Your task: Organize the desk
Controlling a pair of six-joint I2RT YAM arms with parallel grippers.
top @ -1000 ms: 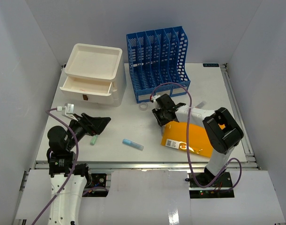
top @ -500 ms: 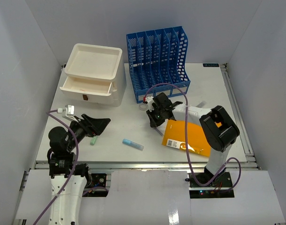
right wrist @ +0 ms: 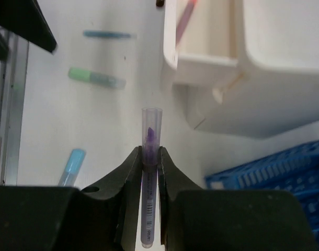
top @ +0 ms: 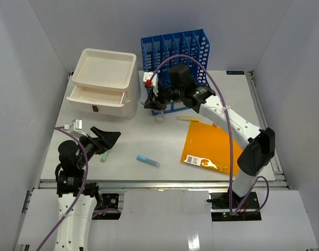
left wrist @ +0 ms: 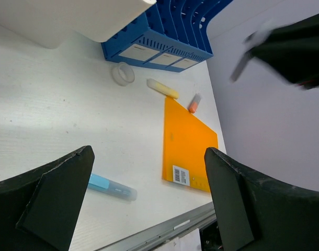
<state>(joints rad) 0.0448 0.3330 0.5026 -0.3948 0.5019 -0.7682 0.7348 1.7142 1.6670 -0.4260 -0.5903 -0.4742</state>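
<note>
Purple cylindrical marker [right wrist: 151, 123] sits clenched in right claw [right wrist: 149, 152]; left claw [left wrist: 148, 154] gapes wide.

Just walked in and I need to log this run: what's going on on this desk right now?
The right gripper is shut on a purple marker, held in the air near the blue file rack and the white drawer unit, whose lower drawer stands open. The left gripper is open and empty, hovering over the near left of the desk. A green marker, a blue marker, a yellow marker, a tape ring and an orange folder lie loose on the desk.
</note>
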